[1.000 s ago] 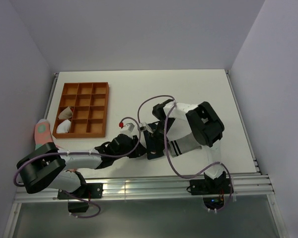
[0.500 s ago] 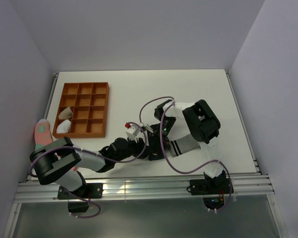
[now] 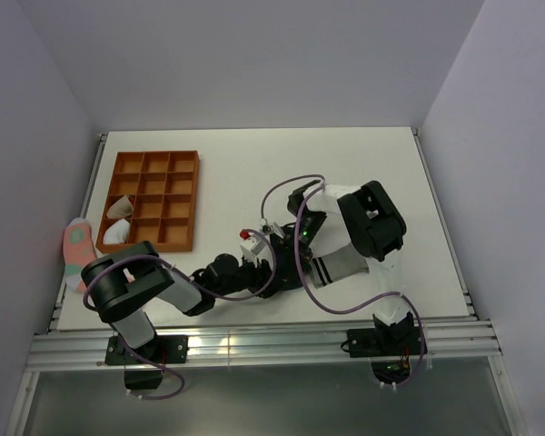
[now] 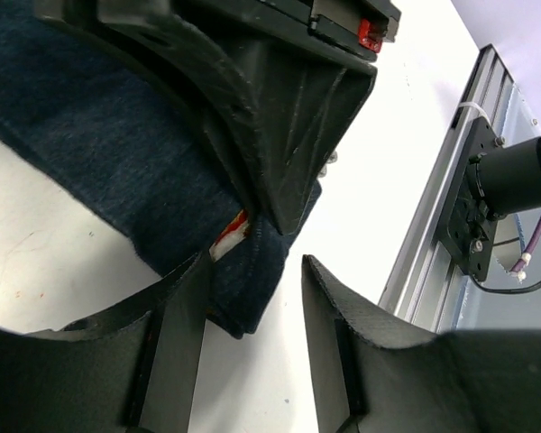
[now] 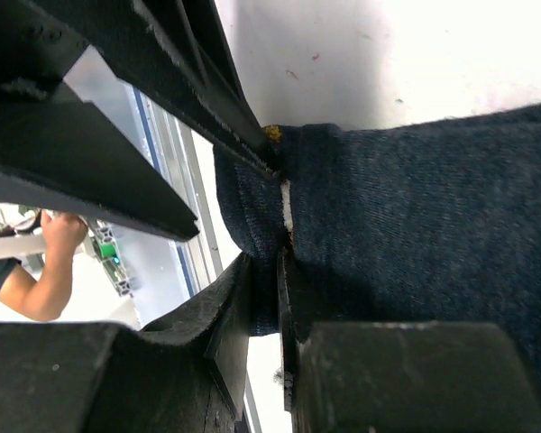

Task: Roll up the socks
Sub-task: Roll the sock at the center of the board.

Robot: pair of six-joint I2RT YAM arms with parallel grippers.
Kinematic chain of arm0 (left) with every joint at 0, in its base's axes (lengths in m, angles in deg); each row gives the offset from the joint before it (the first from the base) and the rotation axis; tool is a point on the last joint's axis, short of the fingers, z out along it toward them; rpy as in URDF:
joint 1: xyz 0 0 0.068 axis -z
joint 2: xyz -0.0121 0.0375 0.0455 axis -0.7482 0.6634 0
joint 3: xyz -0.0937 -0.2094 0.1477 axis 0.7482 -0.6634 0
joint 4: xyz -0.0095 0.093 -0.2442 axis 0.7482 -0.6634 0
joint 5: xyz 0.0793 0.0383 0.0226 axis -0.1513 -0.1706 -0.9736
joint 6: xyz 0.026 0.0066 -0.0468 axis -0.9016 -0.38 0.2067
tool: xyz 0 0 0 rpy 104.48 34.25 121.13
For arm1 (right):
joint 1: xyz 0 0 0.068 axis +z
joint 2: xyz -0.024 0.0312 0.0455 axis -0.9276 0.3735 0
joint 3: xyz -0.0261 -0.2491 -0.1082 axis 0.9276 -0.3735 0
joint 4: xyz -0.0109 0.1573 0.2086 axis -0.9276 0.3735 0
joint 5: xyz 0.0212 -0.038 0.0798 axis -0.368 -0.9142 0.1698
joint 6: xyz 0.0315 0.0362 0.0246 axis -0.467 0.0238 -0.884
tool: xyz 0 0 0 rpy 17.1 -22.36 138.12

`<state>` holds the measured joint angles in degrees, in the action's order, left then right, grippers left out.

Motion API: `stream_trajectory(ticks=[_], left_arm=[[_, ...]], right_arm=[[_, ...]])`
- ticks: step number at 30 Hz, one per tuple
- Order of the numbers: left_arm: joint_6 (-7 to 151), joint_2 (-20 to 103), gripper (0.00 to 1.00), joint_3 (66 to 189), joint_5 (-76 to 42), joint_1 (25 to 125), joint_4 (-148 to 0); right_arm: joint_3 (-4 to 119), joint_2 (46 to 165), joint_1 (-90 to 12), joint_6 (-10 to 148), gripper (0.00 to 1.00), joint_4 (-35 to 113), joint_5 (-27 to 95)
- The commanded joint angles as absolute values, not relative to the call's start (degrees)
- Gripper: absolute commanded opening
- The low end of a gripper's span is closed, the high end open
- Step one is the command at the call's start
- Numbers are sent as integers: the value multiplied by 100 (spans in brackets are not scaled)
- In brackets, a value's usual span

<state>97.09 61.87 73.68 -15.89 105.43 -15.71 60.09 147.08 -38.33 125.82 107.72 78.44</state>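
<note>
Swinging in toward the middle, the left arm has brought its big elbow joint away from the table's left edge. The left gripper (image 4: 255,263) has pushed a little further right, up against the right gripper (image 5: 265,263), and its fingers have parted.

They now stand spread. The narrow end of the dark navy knitted ankle sock (image 4: 99,153) lies in the gap beside one finger (image 4: 176,334), without being squeezed. In the left wrist view the sock lies flat on the white table (image 3: 372,163), its long axis running from the upper left down to that end at lower centre. The small red-and-white patch (image 4: 230,236) shows at the sock's edge, just under a finger of the right gripper.

The right gripper's fingers are pressed nearly together, pinching a fold at the sock's end. In its own view the rest of the sock stretches away to the right.

From above, the two grippers cover the navy sock, so its heading on the table cannot be told there. The grey ankle sock with a dark-striped cuff (image 3: 327,270) lies under the right arm – most of it shows.

Well apart, at the back left, sits the orange-brown compartment tray (image 3: 196,202), with pale rolled bundles (image 3: 118,232) in its left cells. A pink sock with a teal spot (image 3: 74,245) lies at the table's left edge.
</note>
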Motion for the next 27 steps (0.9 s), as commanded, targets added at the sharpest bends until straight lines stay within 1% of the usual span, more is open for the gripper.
stream_trajectory(ticks=[1,10,27], left_arm=[[9552,6309,50,7612,-1339,10601,-1276],[9438,6397,53,7753,-1348,10662,-1575],[9323,6380,50,8016,-1594,10689,-2454]], right_arm=[[5977,14662,-3907,12381,21,10509,7888],[5915,14688,-3994,12267,20,10447,7958],[5854,14670,-4311,12179,18,10500,8029]])
